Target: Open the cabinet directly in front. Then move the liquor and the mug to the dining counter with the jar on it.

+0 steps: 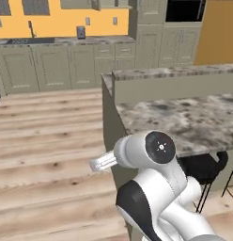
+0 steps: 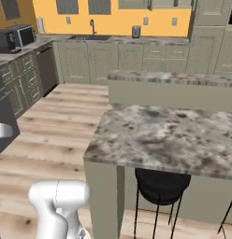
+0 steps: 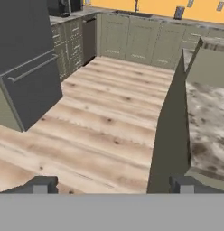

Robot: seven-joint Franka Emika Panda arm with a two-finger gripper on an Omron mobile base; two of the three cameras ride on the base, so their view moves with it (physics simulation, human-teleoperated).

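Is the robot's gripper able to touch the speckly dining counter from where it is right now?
Probably yes. The open gripper hangs by the dining counter corner, with nothing between them.

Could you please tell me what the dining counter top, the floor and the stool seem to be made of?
The dining counter looks like polished marble or a similar stone: grey-brown mottled speckling. The floor looks like light wooden planks, with grain lines and knots. The stool has a black, probably padded seat on thin dark legs, likely metal.

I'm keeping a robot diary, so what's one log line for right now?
end effector: open, empty | over: wood floor | beside: dining counter | stool: tucked under
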